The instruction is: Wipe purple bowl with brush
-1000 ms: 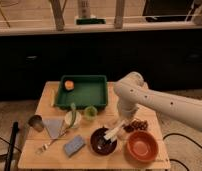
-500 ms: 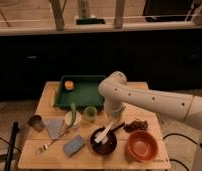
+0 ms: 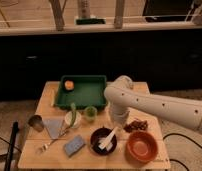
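- Claw (image 3: 117, 125) low at the back-right rim of the purple bowl (image 3: 96, 135), below the bent white arm; open or closed: cannot tell from here.
- Brush (image 3: 109, 138) slanting from the claw down into the purple bowl, head near the bowl's middle; probably gripped, judging by the slant.
- Purple bowl near the front edge of the surface (image 3: 44, 154), between the blue-grey sponge (image 3: 74, 145) and the orange-red bowl (image 3: 142, 146), just beside each.
- Risk of shoving the purple bowl into the orange-red bowl or off the front edge, given too much sideways push in a stroke.
- Risk of the brush twisting or slipping out, if held loosely near its end.
- Risk of clipping the small green cup (image 3: 90, 114), just behind the bowl, on a wide sweep.
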Available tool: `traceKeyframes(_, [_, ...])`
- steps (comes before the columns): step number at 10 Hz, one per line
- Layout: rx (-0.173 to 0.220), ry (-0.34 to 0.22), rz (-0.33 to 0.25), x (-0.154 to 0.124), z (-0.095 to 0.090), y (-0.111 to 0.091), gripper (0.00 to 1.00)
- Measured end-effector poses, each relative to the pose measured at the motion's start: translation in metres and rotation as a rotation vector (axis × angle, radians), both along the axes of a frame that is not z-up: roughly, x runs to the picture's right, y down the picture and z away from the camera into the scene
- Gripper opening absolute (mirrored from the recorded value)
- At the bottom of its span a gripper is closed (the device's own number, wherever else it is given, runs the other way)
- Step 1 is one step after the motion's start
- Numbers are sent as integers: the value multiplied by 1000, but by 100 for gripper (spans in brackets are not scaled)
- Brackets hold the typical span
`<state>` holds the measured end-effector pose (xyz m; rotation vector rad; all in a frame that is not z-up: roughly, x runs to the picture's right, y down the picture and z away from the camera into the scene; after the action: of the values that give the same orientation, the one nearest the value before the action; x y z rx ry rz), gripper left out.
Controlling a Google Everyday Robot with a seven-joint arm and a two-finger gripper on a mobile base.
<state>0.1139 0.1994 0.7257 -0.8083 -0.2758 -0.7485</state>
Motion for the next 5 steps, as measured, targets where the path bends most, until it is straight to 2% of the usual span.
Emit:
traceKeyframes(3, [26,24,17,9,7,-13,0])
traceKeyframes(5, [37,9,0,0,14,-21,0])
